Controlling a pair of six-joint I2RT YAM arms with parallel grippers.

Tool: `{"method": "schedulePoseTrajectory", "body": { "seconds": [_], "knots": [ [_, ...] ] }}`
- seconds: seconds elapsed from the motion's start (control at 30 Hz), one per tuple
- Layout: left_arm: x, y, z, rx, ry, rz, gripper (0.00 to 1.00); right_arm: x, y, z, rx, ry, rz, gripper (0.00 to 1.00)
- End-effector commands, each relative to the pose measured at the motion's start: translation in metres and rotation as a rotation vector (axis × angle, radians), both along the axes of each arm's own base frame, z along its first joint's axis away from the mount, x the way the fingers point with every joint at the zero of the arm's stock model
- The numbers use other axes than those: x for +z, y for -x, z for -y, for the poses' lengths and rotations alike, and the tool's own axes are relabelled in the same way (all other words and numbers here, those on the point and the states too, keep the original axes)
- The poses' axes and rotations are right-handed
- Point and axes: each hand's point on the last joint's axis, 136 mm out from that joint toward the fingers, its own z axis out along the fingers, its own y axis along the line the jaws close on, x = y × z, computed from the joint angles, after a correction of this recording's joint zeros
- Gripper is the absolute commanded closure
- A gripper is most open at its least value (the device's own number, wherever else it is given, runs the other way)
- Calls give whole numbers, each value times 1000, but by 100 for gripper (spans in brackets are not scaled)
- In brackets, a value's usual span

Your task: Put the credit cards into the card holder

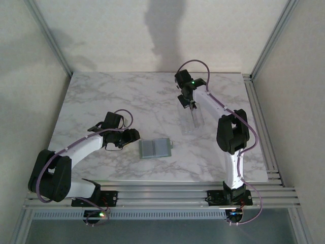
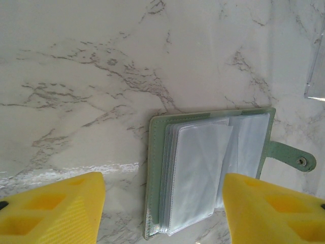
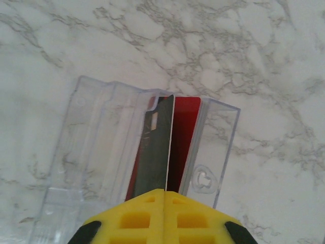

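Note:
The grey-green card holder (image 1: 156,148) lies open on the marble table, its clear sleeves (image 2: 198,173) facing up and its snap tab (image 2: 299,161) out to the side. My left gripper (image 1: 133,136) sits just left of it, open, with the yellow fingers (image 2: 56,208) on either side of the holder (image 2: 155,168) and nothing in them. My right gripper (image 3: 165,192) is shut on a dark card (image 3: 158,147) that stands edge-up. Behind that card lies a red card (image 3: 184,137) inside a clear plastic case (image 3: 101,147). In the top view the right gripper (image 1: 193,105) hangs over the case (image 1: 192,121).
A corner of the clear case (image 2: 317,71) shows at the upper right of the left wrist view. Bare marble table (image 1: 101,96) surrounds the holder and case. Aluminium frame rails (image 1: 264,127) run along the table's right and near edges.

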Motion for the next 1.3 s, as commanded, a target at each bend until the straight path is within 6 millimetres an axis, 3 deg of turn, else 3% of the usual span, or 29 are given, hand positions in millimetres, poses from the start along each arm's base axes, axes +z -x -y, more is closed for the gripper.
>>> {"method": "schedulePoseTrajectory", "body": {
  "seconds": [0.0, 0.33, 0.97, 1.27],
  "knots": [
    [-4, 2, -3, -9, -9, -18, 38, -17, 14, -1, -11, -1, -110, 96],
    [-10, 5, -2, -13, -6, -36, 38, -31, 13, 9, -76, -7, -175, 91],
    [-17, 6, -3, -12, -15, -54, 39, -43, 12, 10, -128, -27, -227, 83],
    [-16, 6, -4, -13, -17, -53, 39, -43, 10, 11, -163, -34, -236, 95]
  ]
}}
